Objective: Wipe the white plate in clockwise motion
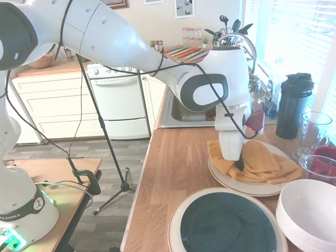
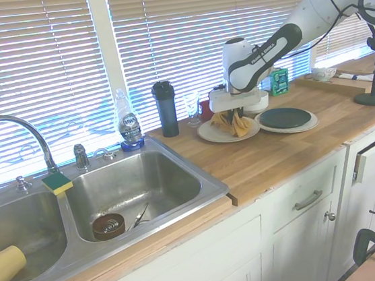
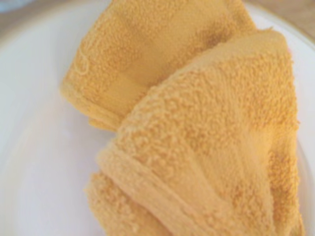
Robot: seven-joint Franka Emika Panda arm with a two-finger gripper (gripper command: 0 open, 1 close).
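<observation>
white plate (image 1: pixel 231 181) plain cream-white; cloth (image 1: pixel 262 160) on it mustard-yellow terry; next plate (image 1: pixel 228 223) dark teal centre, pale rim; bowl (image 1: pixel 310 218) beside that, white.

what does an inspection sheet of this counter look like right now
surface: wooden counter, bare wood in front of the plates
job's things: white plate holds a bunched yellow towel
clutter: teal plate, white bowl, black bottle, glass, red cup
grippers: gripper down on the towel; fingers hidden, open or shut not visible
cables: black cable runs down the wrist
surroundings: sink with sponge and soap bottle; window blinds behind
</observation>
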